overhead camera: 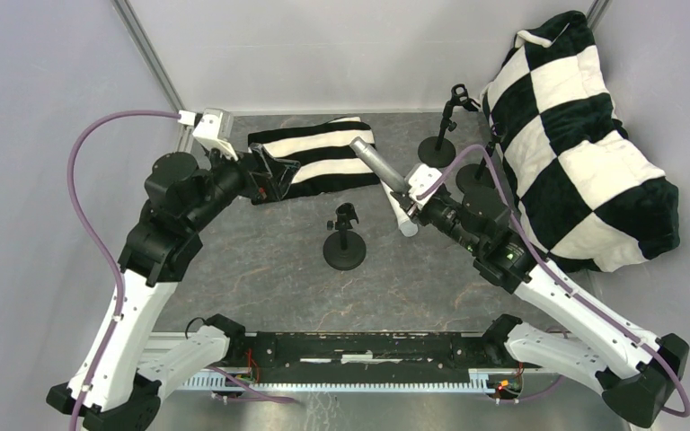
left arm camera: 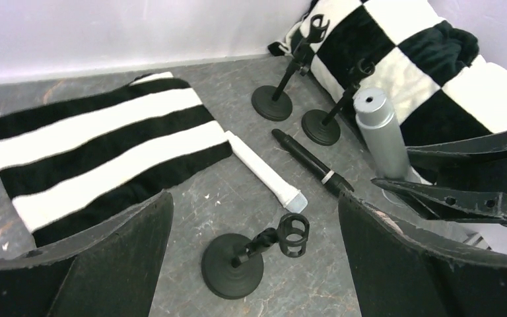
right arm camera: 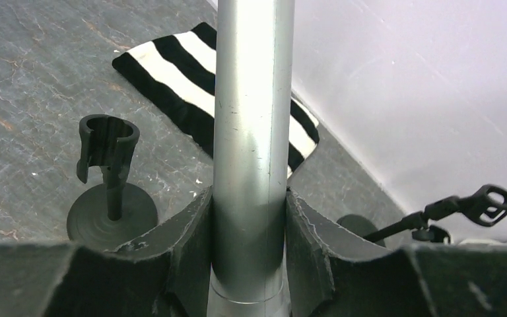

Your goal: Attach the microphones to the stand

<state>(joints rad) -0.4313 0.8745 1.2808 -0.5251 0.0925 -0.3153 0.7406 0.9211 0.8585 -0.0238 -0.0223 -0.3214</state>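
Three stick microphones in play! Clamped firmly between the right gripper's [right arm camera: 249, 218] jaws: the silver-grey metal microphone [right arm camera: 251, 132], lifted clear of the table and tilted, near the small black round-based clip stand [overhead camera: 344, 242]. Lying flat on the tabletop, close together: the white microphone [left arm camera: 264, 172] and the black microphone with a pale ring [left arm camera: 310, 162]. Left gripper [overhead camera: 274, 175] spread wide, holding nothing, by the black-and-white striped cloth [overhead camera: 323, 157].

Right gripper [left arm camera: 393, 169] holds silver microphone [left arm camera: 375, 125]; white microphone [left arm camera: 264, 170] and black microphone [left arm camera: 310, 162] lie flat.
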